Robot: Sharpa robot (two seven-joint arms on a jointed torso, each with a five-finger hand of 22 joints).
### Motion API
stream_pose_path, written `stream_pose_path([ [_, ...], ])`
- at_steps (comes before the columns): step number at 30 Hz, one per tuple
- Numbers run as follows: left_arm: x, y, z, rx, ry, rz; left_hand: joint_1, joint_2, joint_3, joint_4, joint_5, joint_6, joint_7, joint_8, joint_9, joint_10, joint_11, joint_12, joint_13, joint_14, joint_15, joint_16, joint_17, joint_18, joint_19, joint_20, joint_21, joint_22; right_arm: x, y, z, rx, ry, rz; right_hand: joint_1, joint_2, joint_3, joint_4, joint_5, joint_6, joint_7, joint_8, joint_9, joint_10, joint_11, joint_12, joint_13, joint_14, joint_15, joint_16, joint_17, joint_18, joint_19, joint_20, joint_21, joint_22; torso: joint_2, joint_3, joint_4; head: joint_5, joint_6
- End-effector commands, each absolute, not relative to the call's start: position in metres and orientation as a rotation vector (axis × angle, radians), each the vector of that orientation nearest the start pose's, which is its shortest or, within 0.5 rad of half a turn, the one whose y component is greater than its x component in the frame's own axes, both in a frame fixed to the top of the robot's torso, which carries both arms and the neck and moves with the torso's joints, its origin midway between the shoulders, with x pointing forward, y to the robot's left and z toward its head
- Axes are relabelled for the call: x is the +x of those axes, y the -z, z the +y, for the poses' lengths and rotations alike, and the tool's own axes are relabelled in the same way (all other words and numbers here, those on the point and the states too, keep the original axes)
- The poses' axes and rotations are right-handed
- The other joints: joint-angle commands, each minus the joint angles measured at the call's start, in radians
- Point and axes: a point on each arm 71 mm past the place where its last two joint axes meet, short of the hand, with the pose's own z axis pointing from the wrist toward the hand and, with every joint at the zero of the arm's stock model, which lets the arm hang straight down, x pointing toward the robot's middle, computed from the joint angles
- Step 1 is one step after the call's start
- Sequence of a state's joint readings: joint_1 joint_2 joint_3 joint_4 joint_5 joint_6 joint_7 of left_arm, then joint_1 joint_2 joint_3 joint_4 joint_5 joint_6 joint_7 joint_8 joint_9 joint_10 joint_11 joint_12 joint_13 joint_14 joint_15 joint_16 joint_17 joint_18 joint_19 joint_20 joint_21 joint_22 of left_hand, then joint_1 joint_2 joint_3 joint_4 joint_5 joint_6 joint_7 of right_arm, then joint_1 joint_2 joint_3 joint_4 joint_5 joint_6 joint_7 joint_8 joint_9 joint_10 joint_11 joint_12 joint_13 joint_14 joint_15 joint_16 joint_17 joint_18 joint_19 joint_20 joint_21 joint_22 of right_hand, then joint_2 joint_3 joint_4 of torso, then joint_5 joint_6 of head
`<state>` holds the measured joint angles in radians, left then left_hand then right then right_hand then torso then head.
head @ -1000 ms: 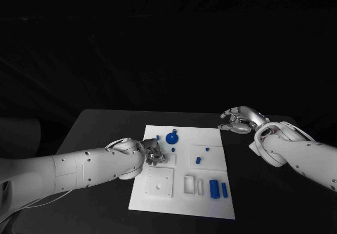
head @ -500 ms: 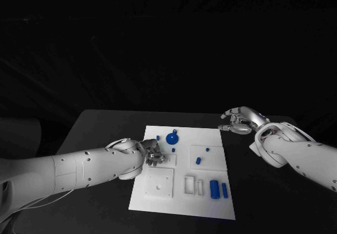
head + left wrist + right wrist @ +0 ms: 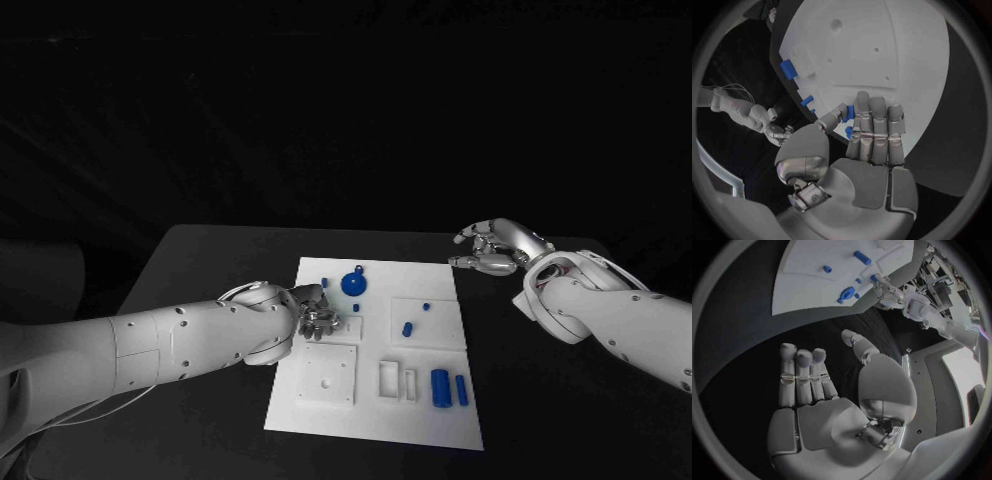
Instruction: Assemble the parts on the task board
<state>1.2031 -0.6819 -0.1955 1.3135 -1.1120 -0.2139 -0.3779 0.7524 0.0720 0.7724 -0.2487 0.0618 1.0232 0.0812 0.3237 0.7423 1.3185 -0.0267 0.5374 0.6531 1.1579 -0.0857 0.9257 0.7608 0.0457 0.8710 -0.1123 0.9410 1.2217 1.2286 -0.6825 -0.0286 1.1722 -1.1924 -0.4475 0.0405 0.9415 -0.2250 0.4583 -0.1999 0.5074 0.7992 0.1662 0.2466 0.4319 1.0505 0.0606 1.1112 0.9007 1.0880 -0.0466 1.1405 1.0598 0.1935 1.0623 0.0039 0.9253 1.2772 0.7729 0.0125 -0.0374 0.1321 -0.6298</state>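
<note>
While the black table (image 3: 202, 260) carries the white rectangular task board (image 3: 378, 400), the left hand (image 3: 316, 316) rests over the board's left-middle, thumb and fingers pinching a small blue part (image 3: 849, 113). Right hand (image 3: 493, 247) hovers off the board's far right corner, fingers loosely curled, holding nothing. A slightly tilted part could jam or slip free. Bare table lies on both sides.

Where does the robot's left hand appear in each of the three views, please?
Head view: left hand at the white board's left edge, near the round blue part.
Left wrist view: mid-picture, fingers towards the board.
Right wrist view: beside the board, small.
Shared landmark: the board.
</note>
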Motion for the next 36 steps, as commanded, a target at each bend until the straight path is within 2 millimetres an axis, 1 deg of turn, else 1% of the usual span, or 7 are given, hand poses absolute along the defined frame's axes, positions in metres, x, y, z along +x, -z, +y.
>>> stream_pose_path([
  [1, 0.4942, 0.2818, 0.1998, -0.255, 0.405, 2.151, -0.024, 0.013, 0.097, -0.021, 0.016, 0.003, -0.002, 0.003, -0.084, 0.004, -0.001, -0.006, 0.002, 0.006, -0.003, -0.005, 0.002, 0.001, 0.005, -0.072, -0.008, 0.003, 0.5528, 0.1775, -0.2254, 0.115, -0.676, 1.533, -0.001, 0.005, -0.001, 0.001, 0.006, 0.0, 0.006, 0.006, -0.001, -0.007, -0.002, 0.003, -0.001, -0.005, -0.001, 0.004, -0.002, 0.068, -0.004, 0.002, -0.004, 0.001, 0.0, -0.0002, 0.0001, -0.001, 0.001],
  [5, 0.4945, 0.2821, 0.2001, -0.269, 0.406, 2.154, -0.064, -0.013, 0.099, -0.027, 0.044, 0.006, -0.003, 0.005, -0.088, 0.006, -0.002, -0.007, 0.003, 0.009, -0.004, -0.007, 0.006, 0.001, 0.009, -0.073, -0.011, 0.007, 0.5529, 0.1775, -0.2257, 0.115, -0.676, 1.533, -0.001, 0.005, -0.001, 0.001, 0.006, 0.0, 0.006, 0.006, -0.001, -0.007, -0.002, 0.003, -0.001, -0.005, -0.001, 0.004, -0.002, 0.068, -0.004, 0.002, -0.004, 0.001, 0.0, -0.0002, -0.0005, -0.001, 0.001],
  [7, 0.4946, 0.282, 0.2004, -0.275, 0.404, 2.152, -0.078, -0.059, 0.098, -0.024, 0.047, 0.003, -0.003, 0.006, -0.091, 0.006, -0.002, -0.008, 0.003, 0.01, -0.006, -0.01, 0.008, 0.003, 0.014, -0.075, -0.012, 0.009, 0.5528, 0.1776, -0.2259, 0.115, -0.675, 1.533, 0.0, 0.005, -0.001, 0.001, 0.006, 0.0, 0.006, 0.006, -0.002, -0.007, -0.002, 0.003, -0.001, -0.006, -0.001, 0.004, -0.002, 0.068, -0.004, 0.002, -0.004, 0.001, 0.0, -0.0004, -0.0004, -0.001, 0.0],
  [10, 0.4949, 0.2822, 0.201, -0.28, 0.402, 2.153, -0.081, -0.083, 0.098, -0.019, 0.047, 0.001, -0.002, 0.006, -0.093, 0.005, -0.002, -0.009, 0.004, 0.011, -0.007, -0.012, 0.009, 0.004, 0.017, -0.075, -0.014, 0.01, 0.5529, 0.1776, -0.2261, 0.116, -0.675, 1.533, 0.0, 0.005, -0.001, 0.001, 0.006, -0.001, 0.006, 0.006, -0.002, -0.007, -0.002, 0.003, -0.001, -0.006, -0.001, 0.004, -0.002, 0.068, -0.004, 0.002, -0.004, 0.002, 0.0, -0.0004, 0.0001, -0.001, 0.0],
  [12, 0.4949, 0.2821, 0.2009, -0.282, 0.401, 2.151, -0.092, -0.139, 0.093, 0.009, 0.037, -0.003, -0.003, 0.007, -0.095, 0.004, -0.001, -0.01, 0.004, 0.013, -0.008, -0.014, 0.01, 0.005, 0.023, -0.077, -0.017, 0.011, 0.5529, 0.1776, -0.226, 0.116, -0.675, 1.534, 0.0, 0.005, -0.001, 0.001, 0.006, -0.001, 0.006, 0.006, -0.002, -0.007, -0.002, 0.003, -0.001, -0.006, -0.001, 0.004, -0.002, 0.068, -0.004, 0.002, -0.004, 0.002, 0.0, -0.0003, 0.0001, -0.002, 0.0],
  [17, 0.4952, 0.2821, 0.2006, -0.282, 0.401, 2.15, -0.095, -0.196, 0.089, 0.046, 0.019, -0.006, -0.002, 0.011, -0.097, 0.004, -0.002, -0.01, 0.006, 0.015, -0.009, -0.017, 0.013, 0.005, 0.027, -0.078, -0.022, 0.014, 0.5529, 0.1777, -0.2261, 0.115, -0.675, 1.535, 0.0, 0.005, -0.001, 0.001, 0.006, -0.001, 0.007, 0.006, -0.002, -0.007, -0.002, 0.003, -0.002, -0.006, -0.001, 0.004, -0.002, 0.068, -0.005, 0.002, -0.004, 0.002, 0.0, -0.0006, 0.0003, -0.002, 0.0],
  [36, 0.4958, 0.2836, 0.2018, -0.304, 0.4, 2.174, -0.087, -0.249, 0.084, 0.075, 0.008, -0.002, -0.006, 0.022, -0.098, 0.01, -0.006, -0.002, 0.013, 0.023, -0.014, -0.012, 0.022, 0.006, 0.035, -0.082, -0.023, 0.024, 0.553, 0.1779, -0.2266, 0.115, -0.673, 1.536, 0.001, 0.006, -0.001, 0.0, 0.006, -0.001, 0.007, 0.006, -0.002, -0.008, -0.002, 0.004, -0.002, -0.007, -0.001, 0.005, -0.003, 0.068, -0.005, 0.002, -0.004, 0.002, 0.0, -0.0003, 0.0, -0.003, -0.001],
])
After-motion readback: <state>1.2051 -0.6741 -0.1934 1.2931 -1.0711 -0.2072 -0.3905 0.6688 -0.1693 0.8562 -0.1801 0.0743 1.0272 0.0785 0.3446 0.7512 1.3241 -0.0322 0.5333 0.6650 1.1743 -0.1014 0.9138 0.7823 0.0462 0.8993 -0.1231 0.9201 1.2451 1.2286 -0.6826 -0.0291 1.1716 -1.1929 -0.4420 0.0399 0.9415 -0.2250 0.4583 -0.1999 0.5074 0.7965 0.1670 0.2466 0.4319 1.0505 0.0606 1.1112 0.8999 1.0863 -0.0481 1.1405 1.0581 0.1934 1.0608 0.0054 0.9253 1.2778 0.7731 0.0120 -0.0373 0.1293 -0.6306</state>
